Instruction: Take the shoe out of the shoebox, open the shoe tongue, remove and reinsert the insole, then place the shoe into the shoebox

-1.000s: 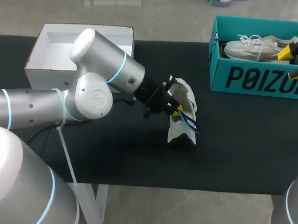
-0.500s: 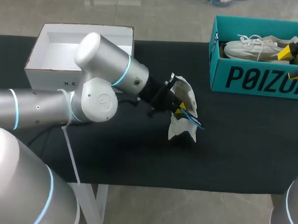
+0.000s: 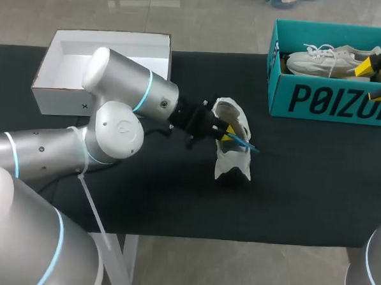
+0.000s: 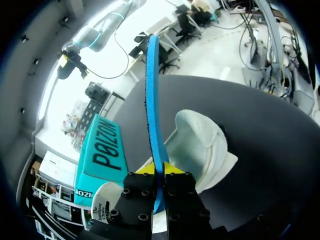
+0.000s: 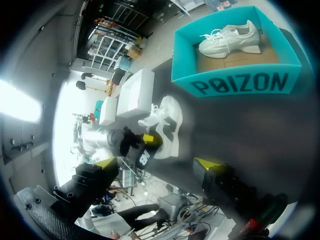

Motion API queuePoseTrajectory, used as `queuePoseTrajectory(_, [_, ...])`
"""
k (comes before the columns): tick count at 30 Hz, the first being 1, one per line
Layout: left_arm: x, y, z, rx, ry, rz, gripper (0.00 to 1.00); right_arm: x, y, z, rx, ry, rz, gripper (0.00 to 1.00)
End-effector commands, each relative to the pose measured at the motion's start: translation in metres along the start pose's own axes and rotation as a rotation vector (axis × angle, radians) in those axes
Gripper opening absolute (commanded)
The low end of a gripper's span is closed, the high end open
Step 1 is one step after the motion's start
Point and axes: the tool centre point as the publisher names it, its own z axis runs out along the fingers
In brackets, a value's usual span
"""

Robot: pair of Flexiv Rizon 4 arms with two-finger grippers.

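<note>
Head view: the left gripper [image 3: 226, 137] clamps the blue insole [image 3: 243, 144] at the mouth of the white shoe [image 3: 229, 161], mid-table. At the teal shoebox [image 3: 320, 98], which holds a second shoe [image 3: 322, 60], the right gripper [image 3: 374, 80] stands open. A white box [image 3: 58, 97] sits behind the left arm.

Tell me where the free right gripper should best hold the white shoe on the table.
Probably the shoe low on its outer wall, coming from the right: the left gripper and blue insole stand at its opening, and that side is bare.
</note>
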Motion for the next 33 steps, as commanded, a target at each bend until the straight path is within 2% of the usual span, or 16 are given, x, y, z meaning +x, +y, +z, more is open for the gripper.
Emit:
queuePoseTrajectory(1, [0.006,0.004,0.009,-0.002,-0.023,-0.005,0.00,0.000,-0.001,0.000,0.000,-0.003,0.001,1.00])
queuePoseTrajectory(9, [0.011,0.006,0.012,-0.021,0.006,-0.016,0.00,0.000,-0.001,0.000,0.000,-0.003,0.001,1.00])
queuePoseTrajectory(20, [0.007,0.010,0.016,-0.072,0.017,-0.016,0.00,0.000,-0.001,0.000,0.000,-0.003,0.001,1.00])
queuePoseTrajectory(21, [0.007,0.008,0.015,-0.068,0.019,-0.020,0.33,0.000,-0.001,0.000,0.000,-0.003,0.001,1.00])
queuePoseTrajectory(22, [0.007,0.005,0.012,-0.062,0.019,-0.023,0.46,0.000,-0.001,0.000,0.000,-0.003,0.001,1.00])
queuePoseTrajectory(24, [0.006,-0.001,0.007,-0.046,0.013,-0.024,0.53,0.000,-0.001,0.000,0.000,-0.003,0.001,1.00])
queuePoseTrajectory(29, [0.004,-0.017,-0.004,-0.020,0.008,0.004,0.37,0.000,-0.001,0.000,0.000,-0.003,0.001,1.00])
queuePoseTrajectory(32, [0.005,-0.025,-0.007,-0.009,0.016,0.027,0.02,0.000,-0.001,0.000,0.000,-0.003,0.001,1.00])
queuePoseTrajectory(33, [0.006,-0.026,-0.007,-0.009,0.018,0.032,0.00,0.000,-0.001,0.000,0.000,-0.003,0.001,1.00])
